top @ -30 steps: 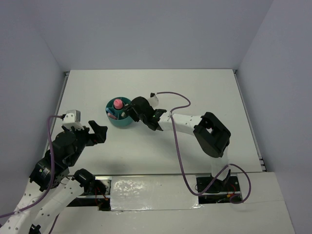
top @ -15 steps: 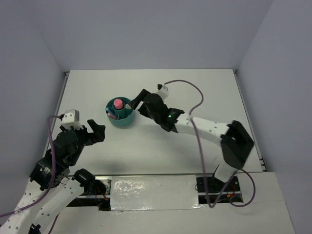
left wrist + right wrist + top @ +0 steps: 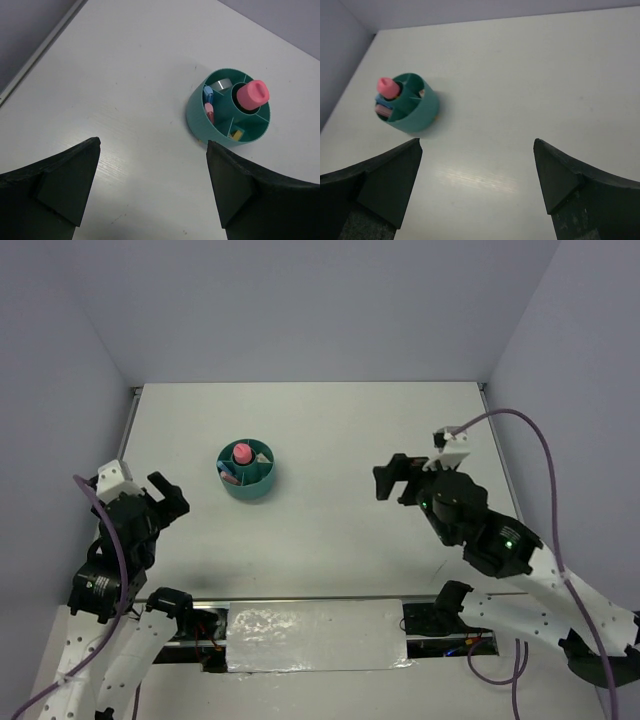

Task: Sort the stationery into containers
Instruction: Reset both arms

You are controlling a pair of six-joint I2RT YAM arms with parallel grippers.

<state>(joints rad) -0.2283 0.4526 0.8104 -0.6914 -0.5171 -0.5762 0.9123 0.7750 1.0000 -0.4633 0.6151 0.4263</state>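
**Teal organiser filled, both tools spread and empty**

Teal plastic makes up the round organiser (image 3: 252, 490), which stands upright on the white surface (image 3: 340, 425). In the overhead view it sits ahead of the left tool (image 3: 170, 498) and off to that tool's right, near but not touching. From the right tool (image 3: 392, 478) it lies well apart, out past the fingertips toward that tool's left.

A pink glue stick (image 3: 252, 93) stands upright in the central cup, its cap rising above the rim. In the left wrist view the ring compartments hold more. A clear tape ring (image 3: 220, 85) lies in the far compartment. A blue piece (image 3: 208, 91) and a pink piece (image 3: 209, 111) share the compartment on the side facing the left tool. A yellowish piece (image 3: 236, 133) lies in the near one. Their exact shapes are too small to make out.

The left tool's two dark fingers are spread wide apart with only bare surface between them. In that wrist view the organiser shows beyond the right-hand finger. The right tool's fingers are likewise set wide, gripping nothing. From its wrist camera the organiser appears ahead, above the left-hand finger.
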